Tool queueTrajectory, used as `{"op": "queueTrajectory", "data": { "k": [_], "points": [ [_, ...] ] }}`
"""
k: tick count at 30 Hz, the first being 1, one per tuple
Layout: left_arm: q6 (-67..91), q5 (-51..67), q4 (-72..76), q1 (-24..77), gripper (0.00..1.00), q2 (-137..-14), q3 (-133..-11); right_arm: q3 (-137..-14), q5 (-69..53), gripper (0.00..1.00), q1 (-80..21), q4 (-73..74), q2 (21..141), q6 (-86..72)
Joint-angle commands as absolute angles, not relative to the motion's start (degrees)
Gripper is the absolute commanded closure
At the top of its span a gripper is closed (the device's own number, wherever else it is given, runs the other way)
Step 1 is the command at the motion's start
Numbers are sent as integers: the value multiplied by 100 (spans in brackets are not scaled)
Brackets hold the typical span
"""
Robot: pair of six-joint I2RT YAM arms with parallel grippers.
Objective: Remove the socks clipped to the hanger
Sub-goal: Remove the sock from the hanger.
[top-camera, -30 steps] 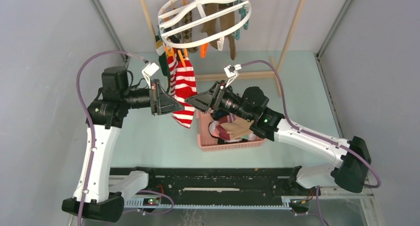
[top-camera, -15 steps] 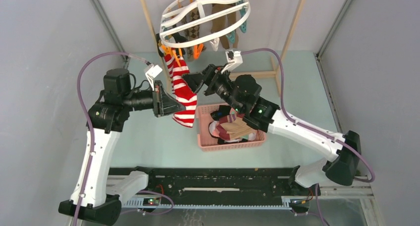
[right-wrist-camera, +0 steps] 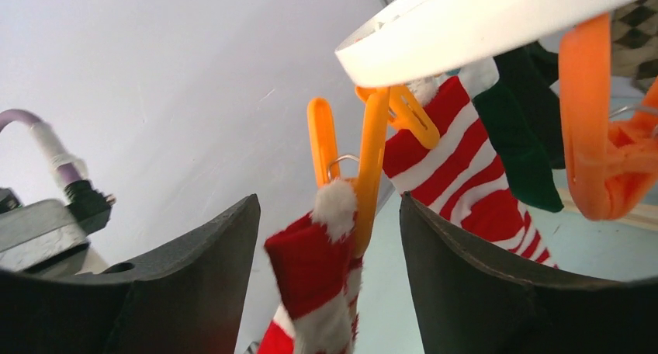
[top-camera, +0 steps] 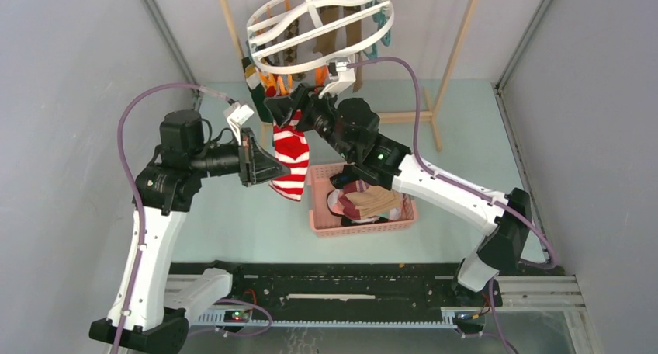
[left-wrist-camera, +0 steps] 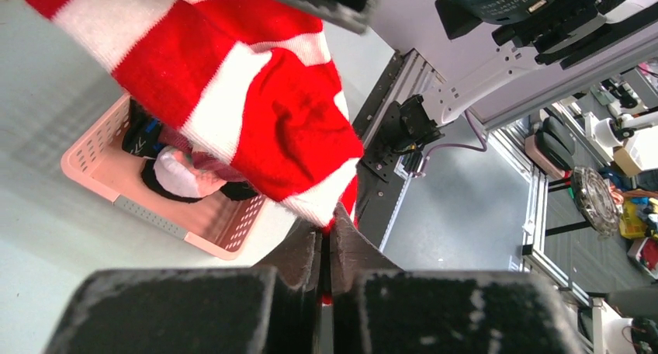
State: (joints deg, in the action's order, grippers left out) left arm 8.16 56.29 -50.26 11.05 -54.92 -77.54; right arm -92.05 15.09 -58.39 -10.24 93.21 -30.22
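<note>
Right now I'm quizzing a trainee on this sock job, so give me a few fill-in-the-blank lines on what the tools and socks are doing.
The left tool is ____ on the lower end of the striped sock.
The right tool stands open around an ____ clip.
Loose socks lie in the ____ basket.
Missing: shut; orange; pink.

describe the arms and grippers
The left arm and right arm have white shell links and black joint housings. A purple cable loops to a white block at each wrist. The left gripper and right gripper are black, with wedge-shaped matte fingers. A green light glows on the right arm.
</note>
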Motion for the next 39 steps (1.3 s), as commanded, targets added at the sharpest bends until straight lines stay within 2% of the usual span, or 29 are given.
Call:
{"op": "queueTrajectory", "data": {
  "k": [1, 9, 23, 33, 35, 39],
  "points": [
    [848, 5582, -5015, 1152, 100, -5357, -7698, -9602, 1722, 27, -5685, -921, 9416, -2911],
    [783, 5511, -5069, 1156, 100, -5359, -7673, -9950, 1607, 42, -5495, -802, 9633, -2911],
    [778, 5490, -5097, 1164, 100, -5360, -7708, -10382, 1407, 56, -5397, -869, 9975, -3133],
    [434, 5309, -5383, 1168, 100, -5281, -7585, -10337, 1115, 94, -5227, -1034, 9937, -3526],
    [334, 5220, -5427, 1162, 100, -5243, -7472, -10297, 1018, 99, -5189, -1081, 9904, -3602],
    [176, 5073, -5497, 1164, 100, -5204, -7328, -10218, 882, 100, -5155, -1167, 9841, -3692]
  ]
}}
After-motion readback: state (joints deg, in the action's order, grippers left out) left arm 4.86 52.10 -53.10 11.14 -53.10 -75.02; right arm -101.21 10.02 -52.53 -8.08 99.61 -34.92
